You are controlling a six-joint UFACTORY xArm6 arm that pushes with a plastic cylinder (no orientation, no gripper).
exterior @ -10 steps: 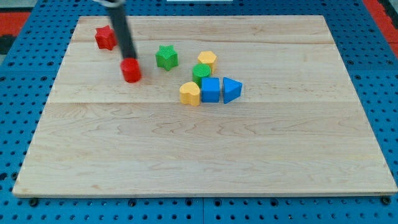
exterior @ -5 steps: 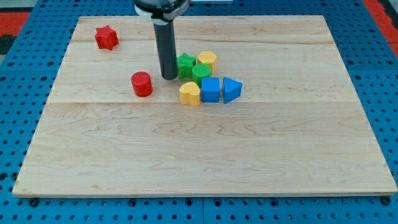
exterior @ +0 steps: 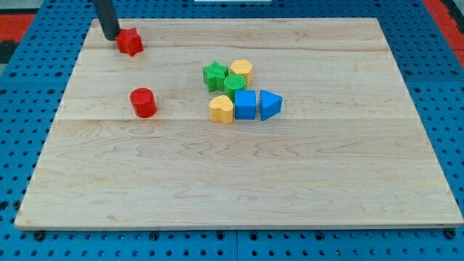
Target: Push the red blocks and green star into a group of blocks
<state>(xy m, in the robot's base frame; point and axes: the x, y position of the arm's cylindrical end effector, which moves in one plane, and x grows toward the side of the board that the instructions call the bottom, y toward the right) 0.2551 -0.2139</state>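
My tip [exterior: 112,36] is at the view's top left, touching the left side of the red star [exterior: 130,42]. The red cylinder [exterior: 143,102] stands alone lower down, left of the cluster. The green star [exterior: 214,75] sits at the cluster's upper left, against the green cylinder [exterior: 234,85] and the yellow hexagon [exterior: 241,70]. The yellow heart [exterior: 221,109], blue cube [exterior: 246,105] and blue triangle [exterior: 270,104] form the cluster's lower row.
The wooden board [exterior: 239,181] lies on a blue pegboard [exterior: 22,145] that surrounds it. The red star is close to the board's top left corner.
My tip left the green star beside the cluster and moved to the top left by the red star. The red star shifted slightly right. The red cylinder now sits further left and lower.
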